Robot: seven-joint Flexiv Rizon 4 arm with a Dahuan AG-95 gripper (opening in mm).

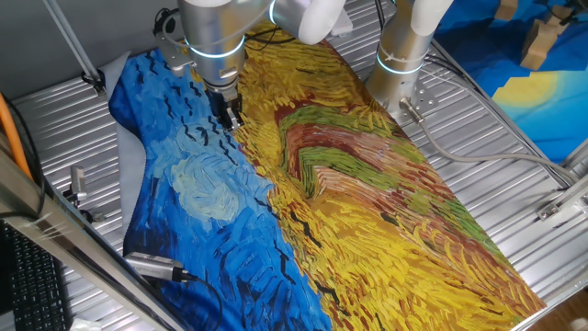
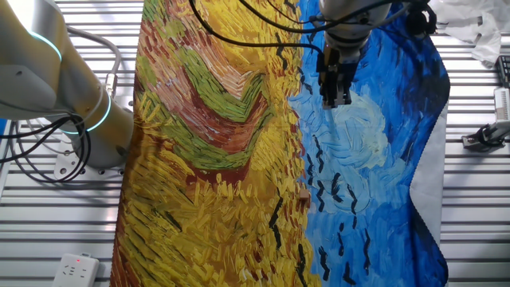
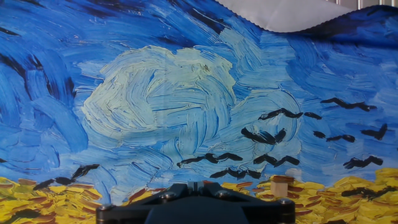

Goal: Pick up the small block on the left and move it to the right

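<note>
Hovering over the blue half of the painted cloth [image 2: 239,159], your gripper [image 2: 335,100] holds nothing; fingers are together. The small block [image 3: 281,185] sits on the blue-yellow boundary, apart from the fingers.

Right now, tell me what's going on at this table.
A single robot arm holds its pincer low over the blue part of a painted cloth covering the table, near a pale swirl. The small block sits on the cloth where the blue meets the yellow. It is off to one side of the pincer and not gripped. The pincer is shut. The pickup has not happened yet.
</note>
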